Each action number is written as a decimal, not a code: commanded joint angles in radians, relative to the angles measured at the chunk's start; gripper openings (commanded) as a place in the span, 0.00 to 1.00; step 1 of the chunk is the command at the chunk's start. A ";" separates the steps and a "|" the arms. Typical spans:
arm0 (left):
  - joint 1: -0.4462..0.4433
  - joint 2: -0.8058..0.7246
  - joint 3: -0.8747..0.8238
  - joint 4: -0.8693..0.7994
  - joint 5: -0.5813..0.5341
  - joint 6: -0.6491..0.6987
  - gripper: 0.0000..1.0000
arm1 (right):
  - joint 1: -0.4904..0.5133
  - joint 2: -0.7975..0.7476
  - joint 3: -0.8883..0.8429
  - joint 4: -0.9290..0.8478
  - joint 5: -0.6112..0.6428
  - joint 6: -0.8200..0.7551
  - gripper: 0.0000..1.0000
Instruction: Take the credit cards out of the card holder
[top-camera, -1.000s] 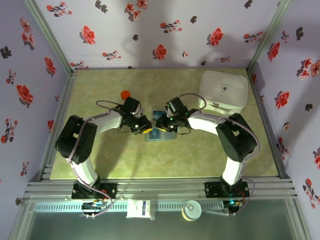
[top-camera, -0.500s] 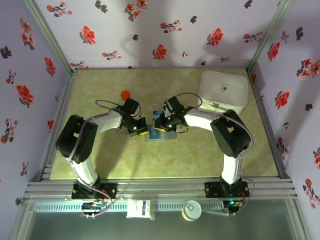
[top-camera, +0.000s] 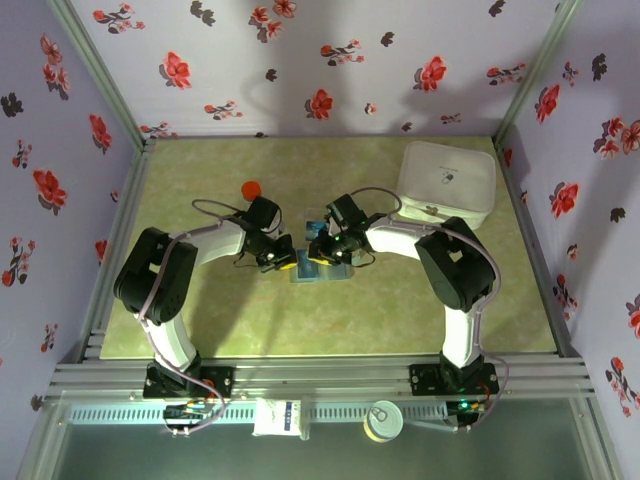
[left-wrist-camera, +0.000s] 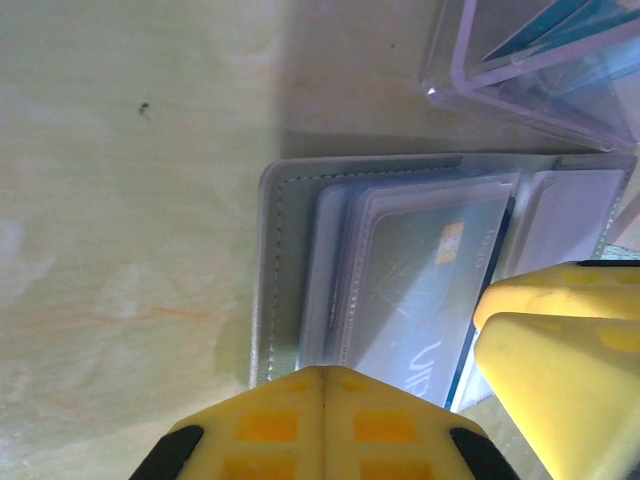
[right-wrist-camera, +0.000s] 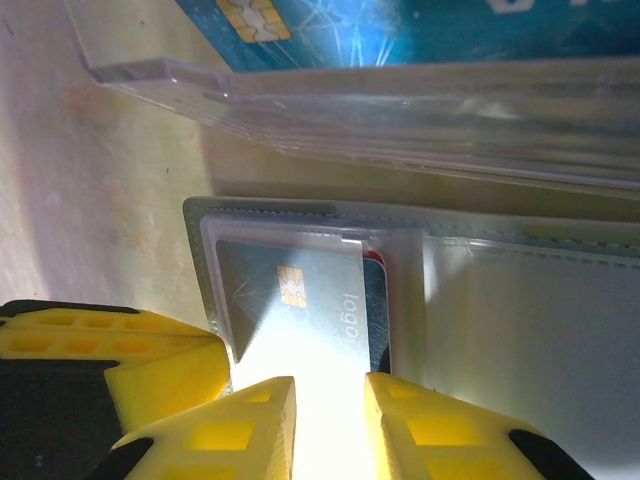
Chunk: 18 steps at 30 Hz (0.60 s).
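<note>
- The open grey folding card holder (top-camera: 335, 272) lies flat at mid-table between my two grippers, its long axis running left to right.
- Thin blue-grey chip credit cards (right-wrist-camera: 290, 290) sit in one pocket with their long axis pointing at my right gripper (right-wrist-camera: 330, 395). I count at least two.
- My left gripper (left-wrist-camera: 325, 390) is pressed together over the holder.
- The right fingers stand slightly apart at a card's end, and I cannot tell whether they pinch it.
- One clear plastic square (right-wrist-camera: 300, 90) lies just beside the holder, and one white rounded box (top-camera: 447, 180) sits well apart.

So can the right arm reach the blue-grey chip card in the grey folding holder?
Probably yes: the right gripper sits over the blue-grey chip card, jaws apart; only a clear sleeve covers it, and the shut left gripper stands aside.
</note>
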 joint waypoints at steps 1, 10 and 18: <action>0.004 -0.005 0.020 0.008 0.033 -0.006 0.05 | 0.004 0.019 0.017 -0.008 -0.012 -0.025 0.25; 0.004 0.029 0.005 0.035 0.042 -0.008 0.04 | 0.004 0.020 0.007 -0.008 -0.008 -0.025 0.25; 0.004 0.048 -0.001 -0.011 -0.005 0.024 0.02 | 0.004 0.025 0.006 -0.025 0.008 -0.039 0.24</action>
